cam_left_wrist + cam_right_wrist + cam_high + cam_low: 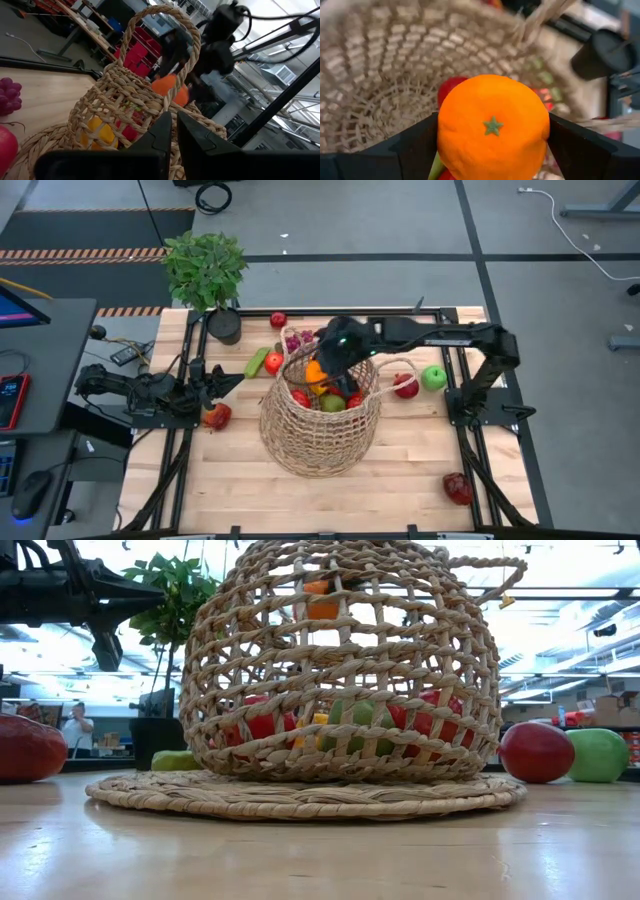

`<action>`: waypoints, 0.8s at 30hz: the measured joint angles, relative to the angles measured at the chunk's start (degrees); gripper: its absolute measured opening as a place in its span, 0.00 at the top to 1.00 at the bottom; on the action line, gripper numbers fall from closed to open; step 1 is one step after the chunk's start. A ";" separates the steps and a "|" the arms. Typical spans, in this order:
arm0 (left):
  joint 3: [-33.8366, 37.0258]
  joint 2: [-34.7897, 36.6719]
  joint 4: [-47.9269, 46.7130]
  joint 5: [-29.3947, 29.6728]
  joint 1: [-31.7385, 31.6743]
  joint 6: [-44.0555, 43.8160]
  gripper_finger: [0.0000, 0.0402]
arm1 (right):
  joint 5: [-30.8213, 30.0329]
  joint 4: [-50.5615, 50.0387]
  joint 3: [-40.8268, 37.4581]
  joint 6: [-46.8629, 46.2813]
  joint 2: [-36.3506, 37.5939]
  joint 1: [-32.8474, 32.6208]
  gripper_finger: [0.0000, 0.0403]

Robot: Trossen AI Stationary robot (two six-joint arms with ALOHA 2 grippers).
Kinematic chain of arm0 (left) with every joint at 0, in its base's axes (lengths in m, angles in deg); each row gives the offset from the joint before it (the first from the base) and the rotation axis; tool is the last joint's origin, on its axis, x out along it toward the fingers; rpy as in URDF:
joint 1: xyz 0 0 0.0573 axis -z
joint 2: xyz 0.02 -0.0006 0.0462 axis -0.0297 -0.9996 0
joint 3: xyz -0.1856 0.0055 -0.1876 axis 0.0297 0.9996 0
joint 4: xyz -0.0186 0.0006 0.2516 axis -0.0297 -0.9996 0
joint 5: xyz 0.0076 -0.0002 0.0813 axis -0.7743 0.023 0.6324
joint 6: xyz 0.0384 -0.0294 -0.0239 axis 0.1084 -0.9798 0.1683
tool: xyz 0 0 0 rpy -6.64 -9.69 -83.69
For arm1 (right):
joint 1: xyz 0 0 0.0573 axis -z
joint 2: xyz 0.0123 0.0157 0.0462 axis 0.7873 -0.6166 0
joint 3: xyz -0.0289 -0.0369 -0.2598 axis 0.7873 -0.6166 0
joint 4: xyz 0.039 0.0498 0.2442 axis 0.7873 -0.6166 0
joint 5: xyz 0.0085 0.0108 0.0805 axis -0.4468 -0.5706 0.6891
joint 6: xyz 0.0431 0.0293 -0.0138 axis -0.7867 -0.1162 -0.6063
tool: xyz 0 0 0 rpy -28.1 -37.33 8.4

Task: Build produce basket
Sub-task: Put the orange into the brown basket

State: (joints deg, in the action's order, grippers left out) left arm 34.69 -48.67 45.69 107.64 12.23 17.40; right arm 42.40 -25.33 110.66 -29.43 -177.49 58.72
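Observation:
The tan wicker basket (320, 430) stands on its flat base at the table's middle. Inside lie red, green and yellow produce (330, 400). My right gripper (318, 372) is at the basket's mouth, shut on an orange (492, 125), which also shows through the weave high in the basket (322, 600). My left gripper (172, 132) waits shut at the table's left, pointing toward the basket and touching nothing. Outside the basket lie a cucumber (257, 362), purple grapes (298, 338), red apples (406, 386) and a green apple (434, 377). My right gripper pinches the orange between its two fingers (415, 145), one on each of its opposite sides (445, 135). The fingers slant down from the table's right side into the basket's mouth. The orange hangs clear above the fruit in the basket, its green star mark facing the wrist.
A black pot with a green plant (210, 275) stands at the far left corner. A red apple (216, 416) lies beside my left gripper, another (278, 320) near the far edge. A red pepper (458, 488) lies near right. Bare table lies in front of the basket.

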 joint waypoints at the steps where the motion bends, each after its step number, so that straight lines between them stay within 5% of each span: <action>1: 0.01 0.00 0.00 0.00 0.00 0.00 0.91 | 0.00 -0.14 0.00 0.01 -1.14 0.04 0.14; 18: -0.01 0.00 0.00 0.01 0.00 0.00 0.92 | -0.41 -1.19 -0.02 -3.32 -11.58 -2.38 0.14; 24: 0.01 0.01 -0.12 -0.01 0.00 0.00 0.91 | -1.07 -4.63 -0.02 -6.71 -11.37 -2.57 0.03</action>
State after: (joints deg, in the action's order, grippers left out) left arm 34.70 -48.67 45.57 107.63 12.23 17.40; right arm 41.33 -29.96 110.64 -36.14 -188.86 56.15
